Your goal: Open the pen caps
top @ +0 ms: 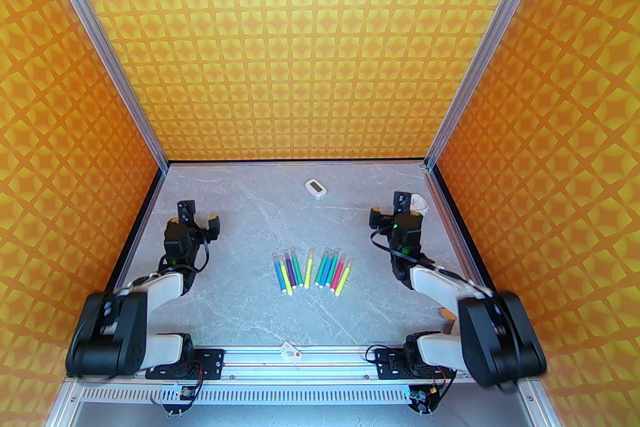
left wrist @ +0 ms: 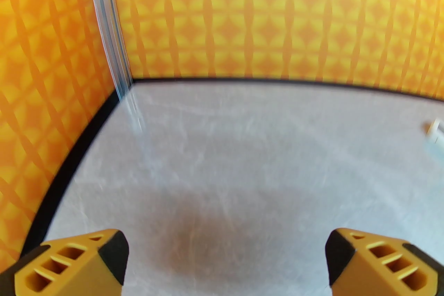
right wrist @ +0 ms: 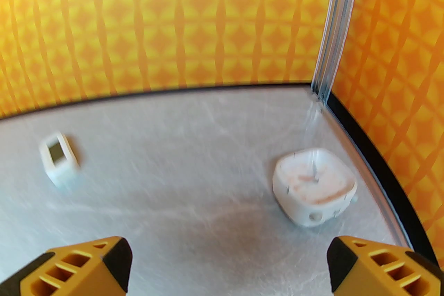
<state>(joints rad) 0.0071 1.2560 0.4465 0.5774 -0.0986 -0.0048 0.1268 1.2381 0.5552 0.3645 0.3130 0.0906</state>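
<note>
Pens: approx ten short slim markers w/ blue, yellow, purple, green, teal and pink barrels. They lie flat in a loose fan at mid-table, a little toward 6 o'clock, in two bunches w/ one yellow-green pen between. Barrels run roughly 12-to-6. Pen caps: small pale whitish tips at the 12 o'clock ends, seated on the barrels as far as the top view resolves. Nothing touches them.

Left gripper: at approx 10 o'clock from the pens, well apart, pointing toward 12. Its yellow-and-black fingers are spread wide w/ nothing between, over bare grey marble-look table.

Right gripper: at approx 2 o'clock from the pens, well apart, also spread wide and holding nothing.

Small white rectangular device w/ dark screen: at 12 o'clock from the pens, near the back edge. White rounded-square clock-like block: just beyond the right gripper, at the far right corner. Wrist views are blurred.
</note>
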